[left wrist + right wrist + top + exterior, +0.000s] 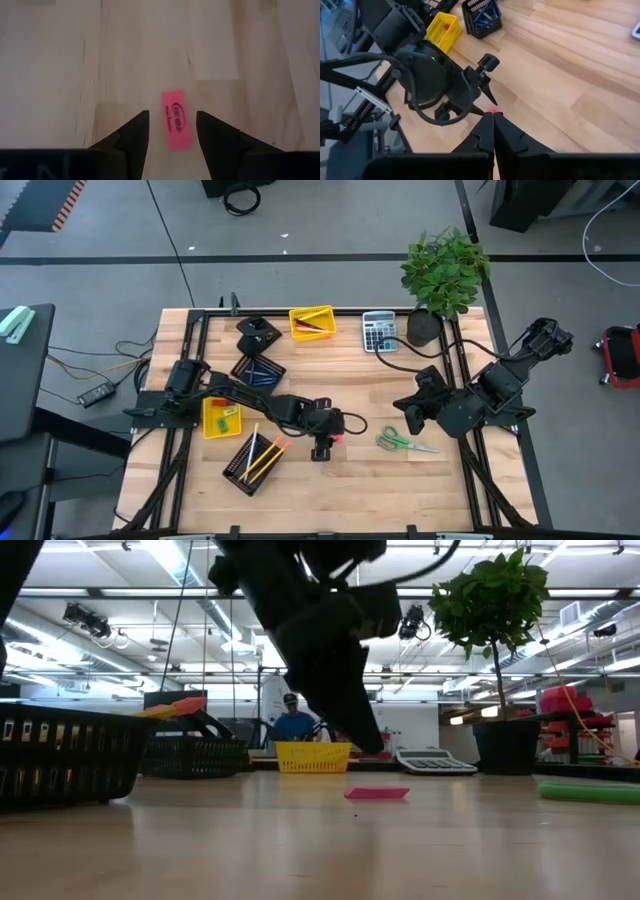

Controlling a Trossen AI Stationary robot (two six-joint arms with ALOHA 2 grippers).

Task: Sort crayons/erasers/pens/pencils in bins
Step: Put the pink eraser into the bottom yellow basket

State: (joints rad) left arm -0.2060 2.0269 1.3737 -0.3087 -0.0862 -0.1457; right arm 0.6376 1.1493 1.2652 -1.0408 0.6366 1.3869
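A flat pink eraser (176,120) lies on the bare wood near the table's middle, also seen as the eraser (377,793) in the low view. My left gripper (172,114) hangs open just above it, slanting down, one finger on either side, touching nothing. From above, my left gripper (325,438) sits right beside the eraser (341,436). My right gripper (408,420) is shut, holds nothing and is raised over the table's right part; my right gripper (493,120) looks toward the left arm.
Four bins stand at the left and far side: a yellow bin (312,322), a black mesh bin (258,370) with blue sticks, a yellow bin (221,417) with small pieces, and a black mesh bin (252,460) with pencils. Green scissors (405,443), a calculator (378,332) and a potted plant (445,275) stand to the right.
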